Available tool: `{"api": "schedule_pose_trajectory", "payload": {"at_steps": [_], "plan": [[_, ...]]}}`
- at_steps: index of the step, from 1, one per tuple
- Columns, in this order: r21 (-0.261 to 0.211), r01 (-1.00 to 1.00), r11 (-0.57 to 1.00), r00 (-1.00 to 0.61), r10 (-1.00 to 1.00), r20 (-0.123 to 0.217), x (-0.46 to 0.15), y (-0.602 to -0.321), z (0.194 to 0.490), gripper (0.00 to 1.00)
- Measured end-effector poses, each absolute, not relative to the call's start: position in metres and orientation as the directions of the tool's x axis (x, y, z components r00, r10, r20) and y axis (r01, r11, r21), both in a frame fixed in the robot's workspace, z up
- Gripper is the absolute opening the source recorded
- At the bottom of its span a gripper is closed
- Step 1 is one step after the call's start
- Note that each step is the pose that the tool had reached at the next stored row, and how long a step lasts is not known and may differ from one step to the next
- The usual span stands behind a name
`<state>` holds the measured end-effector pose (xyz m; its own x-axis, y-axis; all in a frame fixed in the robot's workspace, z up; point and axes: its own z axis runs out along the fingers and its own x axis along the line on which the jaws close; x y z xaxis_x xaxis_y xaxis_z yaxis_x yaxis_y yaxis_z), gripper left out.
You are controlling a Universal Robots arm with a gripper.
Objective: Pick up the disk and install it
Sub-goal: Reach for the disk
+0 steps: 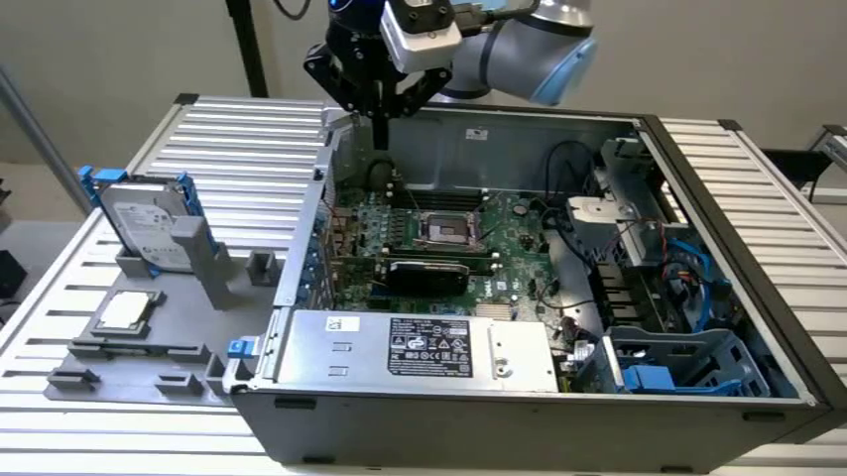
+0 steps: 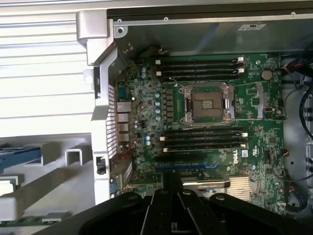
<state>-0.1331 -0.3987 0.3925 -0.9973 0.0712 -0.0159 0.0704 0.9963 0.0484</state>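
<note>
The jaws hung nearly closed and empty above the far wall of the open computer case [image 1: 530,134], well apart from the disk [image 1: 139,223]. It stood upright in a grey holder [image 1: 146,362] on the counter [image 1: 238,129], at the exterior view's left of the case. We judged that jaws this narrow could topple the disk rather than straddle it, or clip the case wall. We counted one disk, one case, one holder and one small silver chip [image 1: 126,310].
</note>
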Motion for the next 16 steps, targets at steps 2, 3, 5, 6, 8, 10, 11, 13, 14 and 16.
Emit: {"api": "schedule_pose_trajectory", "payload": {"at_steps": [2, 3, 5, 6, 8, 10, 11, 13, 14, 16], "plan": [[0.048, 0.07, 0.996, -0.997, 0.071, -0.015, -0.142, -0.399, 0.392, 0.11], [0.048, 0.07, 0.996, -0.997, 0.071, -0.015, -0.147, -0.399, 0.391, 0.11], [0.048, 0.07, 0.996, -0.997, 0.071, -0.014, -0.156, -0.398, 0.391, 0.11], [0.048, 0.07, 0.996, -0.997, 0.071, -0.014, -0.16, -0.398, 0.39, 0.11], [0.048, 0.071, 0.996, -0.997, 0.071, -0.014, -0.169, -0.398, 0.39, 0.11], [0.047, 0.07, 0.996, -0.997, 0.071, -0.014, -0.179, -0.397, 0.39, 0.11], [0.047, 0.07, 0.996, -0.997, 0.071, -0.014, -0.183, -0.397, 0.39, 0.11], [0.047, 0.07, 0.996, -0.997, 0.071, -0.014, -0.192, -0.396, 0.39, 0.11], [0.047, 0.07, 0.996, -0.997, 0.071, -0.013, -0.197, -0.396, 0.39, 0.11], [0.047, 0.071, 0.996, -0.997, 0.071, -0.014, -0.206, -0.395, 0.389, 0.11]]}}
